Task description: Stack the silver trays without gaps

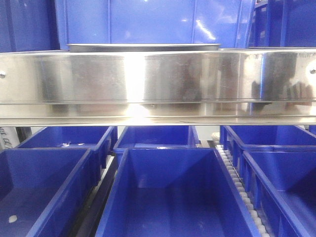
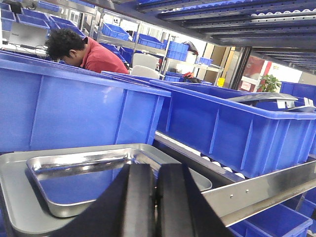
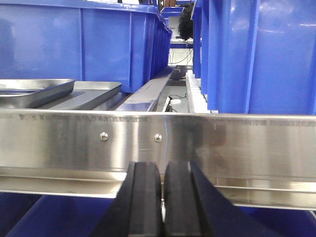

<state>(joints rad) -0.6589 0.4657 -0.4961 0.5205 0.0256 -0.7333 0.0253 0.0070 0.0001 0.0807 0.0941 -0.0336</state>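
Two silver trays (image 2: 94, 182) lie at the lower left of the left wrist view, the smaller resting crooked inside the larger. Thin, stiff and slick (likely light), best pinched by the flat rim. Left gripper (image 2: 156, 197) and right gripper (image 3: 162, 197) are both clenched on nothing

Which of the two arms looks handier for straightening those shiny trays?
The left, probably. Its gripper hangs right over the smaller tray lying askew in the larger tray. The right gripper faces the steel rail, trays off to its side.

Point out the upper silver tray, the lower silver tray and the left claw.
upper silver tray (image 2: 74, 185), left wrist view, mirrored floor.
lower silver tray (image 2: 15, 190), left wrist view, flat left side.
left claw (image 2: 156, 197), left wrist view, seam between fingers.
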